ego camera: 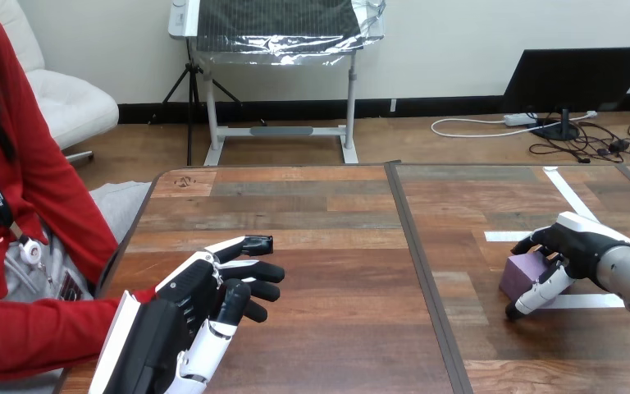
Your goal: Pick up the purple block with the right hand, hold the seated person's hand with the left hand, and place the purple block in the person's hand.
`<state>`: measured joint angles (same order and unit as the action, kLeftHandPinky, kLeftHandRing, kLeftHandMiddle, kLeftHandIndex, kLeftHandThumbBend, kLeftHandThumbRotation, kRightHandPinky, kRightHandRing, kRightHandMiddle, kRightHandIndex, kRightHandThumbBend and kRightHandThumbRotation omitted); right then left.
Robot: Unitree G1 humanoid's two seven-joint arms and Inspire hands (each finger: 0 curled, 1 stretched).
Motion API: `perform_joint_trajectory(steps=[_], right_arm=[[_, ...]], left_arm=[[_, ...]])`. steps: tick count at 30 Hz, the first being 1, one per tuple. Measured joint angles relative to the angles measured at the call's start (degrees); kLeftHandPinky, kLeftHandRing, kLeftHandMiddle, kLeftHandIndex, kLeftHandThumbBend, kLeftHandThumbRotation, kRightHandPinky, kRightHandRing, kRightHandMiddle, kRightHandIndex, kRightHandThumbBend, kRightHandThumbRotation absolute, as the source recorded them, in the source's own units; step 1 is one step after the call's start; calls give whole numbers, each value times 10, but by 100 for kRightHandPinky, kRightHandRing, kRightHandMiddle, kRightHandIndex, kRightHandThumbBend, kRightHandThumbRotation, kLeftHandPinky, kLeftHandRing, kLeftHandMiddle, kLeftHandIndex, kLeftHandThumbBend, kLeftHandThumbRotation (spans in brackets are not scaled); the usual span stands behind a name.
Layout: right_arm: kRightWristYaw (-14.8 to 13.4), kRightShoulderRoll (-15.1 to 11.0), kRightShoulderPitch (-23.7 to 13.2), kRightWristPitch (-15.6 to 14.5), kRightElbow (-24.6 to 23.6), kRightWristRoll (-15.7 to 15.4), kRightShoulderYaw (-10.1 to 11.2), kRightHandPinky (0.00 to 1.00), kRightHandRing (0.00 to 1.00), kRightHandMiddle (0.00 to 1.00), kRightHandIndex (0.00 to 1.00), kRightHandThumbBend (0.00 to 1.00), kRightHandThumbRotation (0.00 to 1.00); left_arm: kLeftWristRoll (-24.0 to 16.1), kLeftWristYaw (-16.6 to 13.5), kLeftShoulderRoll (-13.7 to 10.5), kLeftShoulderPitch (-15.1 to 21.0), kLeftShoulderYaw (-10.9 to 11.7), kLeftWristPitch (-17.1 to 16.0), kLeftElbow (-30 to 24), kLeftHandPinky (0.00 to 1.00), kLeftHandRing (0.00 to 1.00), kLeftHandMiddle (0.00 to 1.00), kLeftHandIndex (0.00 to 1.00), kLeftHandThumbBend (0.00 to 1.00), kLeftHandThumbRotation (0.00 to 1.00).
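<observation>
One broad wooden desk (336, 213) fills the scene, with a dark seam (422, 271) running down it from the far edge to the near one. Over at the desk's left side comes the person's red sleeve (25, 336), reaching along the near corner; its end is hidden behind the robot's arm, so how the two meet I cannot tell. Next, the left hand (189, 312), big in the near left: white shell up, fingers (254, 271) stretched out nearly straight and spread a little, pointing toward the seam, nothing between them, the thumb tucked just beneath. Across the seam, at the far right, the right hand (578, 246) is arched over from the right edge, its fingers curled down around the purple block (523, 275), only the thumb's tip down by the wood in front of it. And that block sits on the desk's right half, just beside a strip of white tape (603, 301)
</observation>
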<state>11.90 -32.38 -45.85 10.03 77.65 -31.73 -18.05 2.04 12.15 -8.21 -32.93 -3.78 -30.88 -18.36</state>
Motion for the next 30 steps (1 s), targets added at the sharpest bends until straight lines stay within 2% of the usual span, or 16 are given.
perform_joint_trajectory(steps=[11,26,30], right_arm=[[-5,-1,0,2,0,-2,-1,83,74,77,79,82,0],[-13,-1,0,5,0,-3,-1,78,67,70,73,76,0],[-16,-1,0,6,0,-4,-2,82,68,68,71,73,0]], left_arm=[[3,1,0,1,1,0,0,53,62,66,73,41,80],[6,2,0,1,1,1,0,53,62,66,73,43,80],[8,2,0,1,1,1,0,53,62,66,73,43,80]])
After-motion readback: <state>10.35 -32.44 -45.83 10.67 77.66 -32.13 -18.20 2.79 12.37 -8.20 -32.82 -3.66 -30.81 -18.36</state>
